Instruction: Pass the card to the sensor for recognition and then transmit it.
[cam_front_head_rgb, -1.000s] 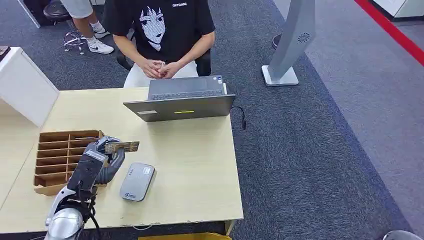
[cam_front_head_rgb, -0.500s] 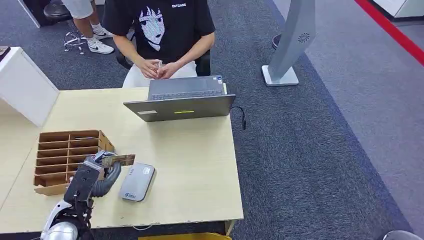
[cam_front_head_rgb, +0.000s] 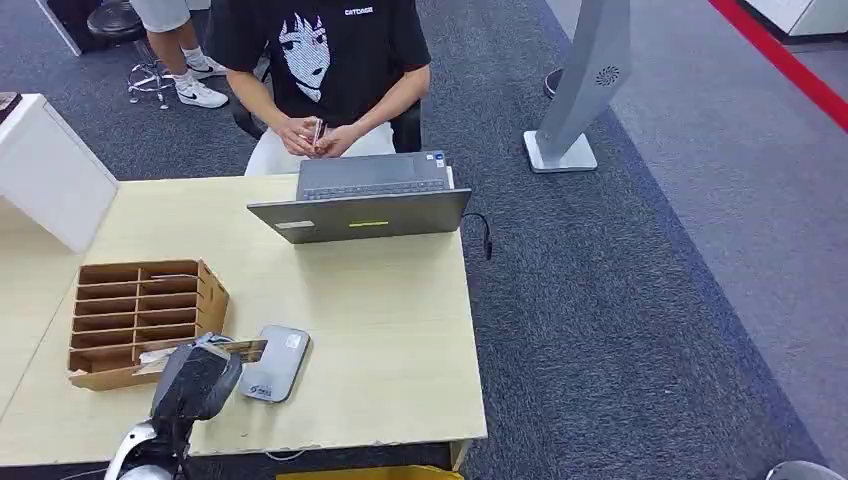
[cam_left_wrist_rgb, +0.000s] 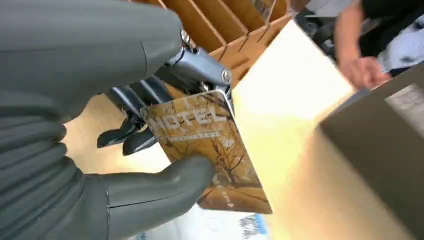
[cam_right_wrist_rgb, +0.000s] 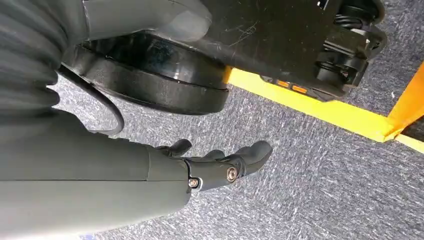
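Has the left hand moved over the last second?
Yes. The left hand drew the card back along the wooden organizer, now left of the grey sensor.

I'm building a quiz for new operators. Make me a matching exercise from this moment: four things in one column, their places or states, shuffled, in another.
1. card
2. sensor
3. laptop
4. wooden organizer

a. at the table's far edge, before the seated person
b. pinched in the left hand
c. slotted, left of the sensor
d. flat on the table, under the card's tip

Pairs: 1-b, 2-d, 3-a, 4-c
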